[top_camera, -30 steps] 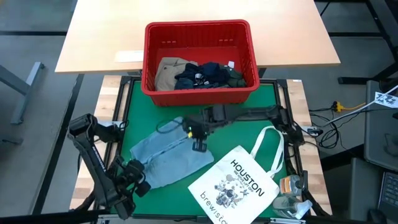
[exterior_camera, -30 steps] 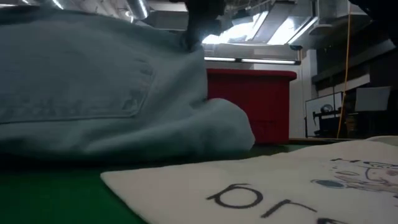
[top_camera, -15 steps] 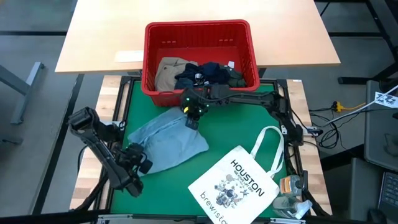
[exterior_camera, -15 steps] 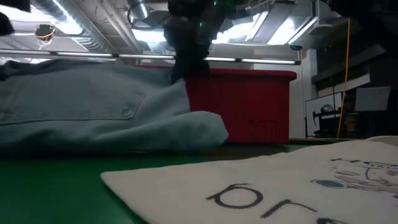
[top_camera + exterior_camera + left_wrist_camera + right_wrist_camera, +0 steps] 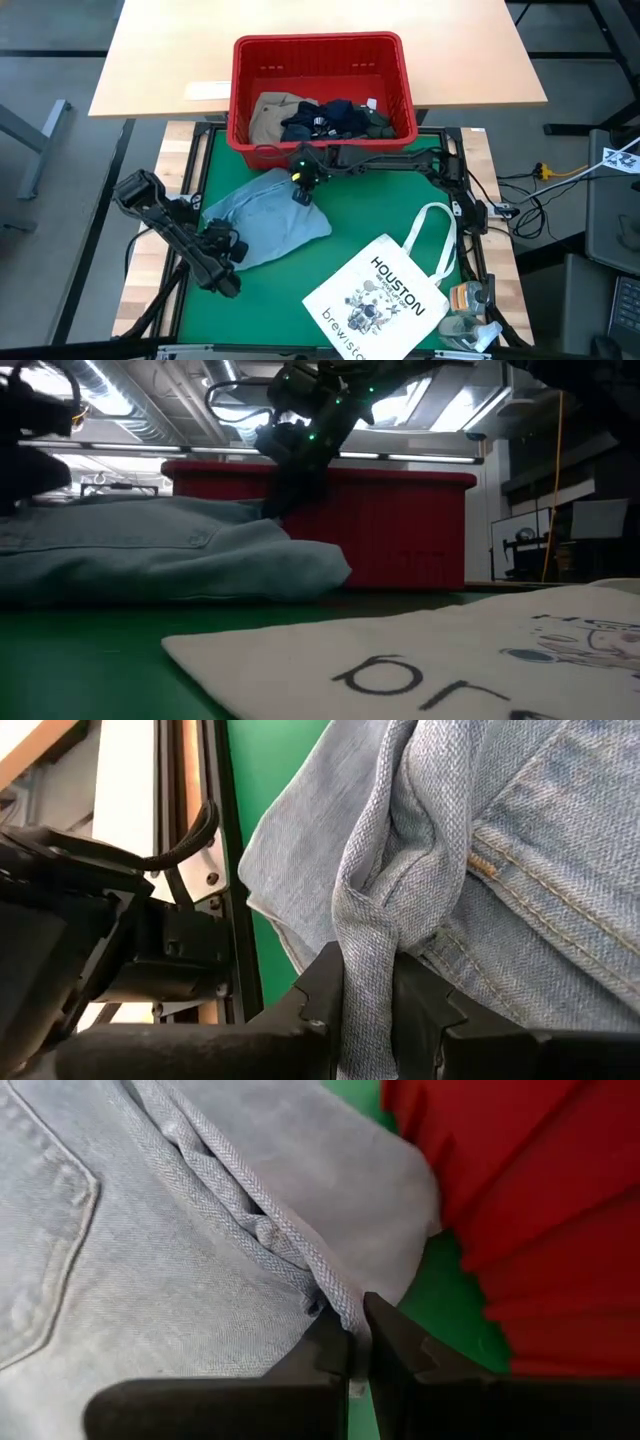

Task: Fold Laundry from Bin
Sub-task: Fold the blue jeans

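Two grippers pinch the rumpled light blue denim (image 5: 265, 215) garment's edges.

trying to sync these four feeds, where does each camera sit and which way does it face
High view: above the table, looking down at a slant; both arms show, the left gripper and the right gripper on the denim garment.
Low view: table height, looking level across to the red bin; one arm comes down from above.
Left wrist view: on the left arm, facing denim pinched between its fingers.
Right wrist view: on the right arm, facing a denim fold and the bin.
All four share the denim garment.
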Robot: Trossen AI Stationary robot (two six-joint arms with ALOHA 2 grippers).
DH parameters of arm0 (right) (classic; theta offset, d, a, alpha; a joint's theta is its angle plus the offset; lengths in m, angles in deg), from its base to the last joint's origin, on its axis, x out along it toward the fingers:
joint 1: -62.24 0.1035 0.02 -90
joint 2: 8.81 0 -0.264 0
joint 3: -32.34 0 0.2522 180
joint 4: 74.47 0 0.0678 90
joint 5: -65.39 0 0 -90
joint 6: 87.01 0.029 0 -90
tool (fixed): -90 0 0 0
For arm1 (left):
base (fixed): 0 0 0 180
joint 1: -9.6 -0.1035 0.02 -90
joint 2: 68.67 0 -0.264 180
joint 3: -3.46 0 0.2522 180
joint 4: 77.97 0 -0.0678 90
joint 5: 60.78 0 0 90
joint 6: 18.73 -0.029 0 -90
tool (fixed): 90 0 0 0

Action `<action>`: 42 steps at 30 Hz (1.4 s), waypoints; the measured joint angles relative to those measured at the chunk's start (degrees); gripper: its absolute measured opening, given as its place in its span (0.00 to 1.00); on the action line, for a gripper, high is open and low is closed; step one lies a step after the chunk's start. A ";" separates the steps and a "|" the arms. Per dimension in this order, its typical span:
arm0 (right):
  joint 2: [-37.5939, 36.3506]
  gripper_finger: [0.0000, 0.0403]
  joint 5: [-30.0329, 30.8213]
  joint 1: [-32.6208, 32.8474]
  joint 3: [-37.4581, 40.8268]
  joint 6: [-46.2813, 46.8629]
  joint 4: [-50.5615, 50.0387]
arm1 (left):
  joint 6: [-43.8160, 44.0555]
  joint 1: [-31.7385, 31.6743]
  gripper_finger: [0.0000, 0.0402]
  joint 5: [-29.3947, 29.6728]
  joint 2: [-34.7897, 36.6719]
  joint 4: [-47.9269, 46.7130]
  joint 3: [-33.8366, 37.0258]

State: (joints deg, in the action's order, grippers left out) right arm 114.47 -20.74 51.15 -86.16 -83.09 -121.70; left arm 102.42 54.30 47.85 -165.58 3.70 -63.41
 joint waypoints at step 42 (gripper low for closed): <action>2.34 0.22 12.24 0.17 8.41 -2.91 15.56 | -2.90 -9.84 0.43 -0.75 -0.07 1.01 5.08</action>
State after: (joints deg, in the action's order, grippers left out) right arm 116.81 -8.51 51.32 -77.76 -86.00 -106.14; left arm 99.52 44.46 47.10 -165.64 4.71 -58.33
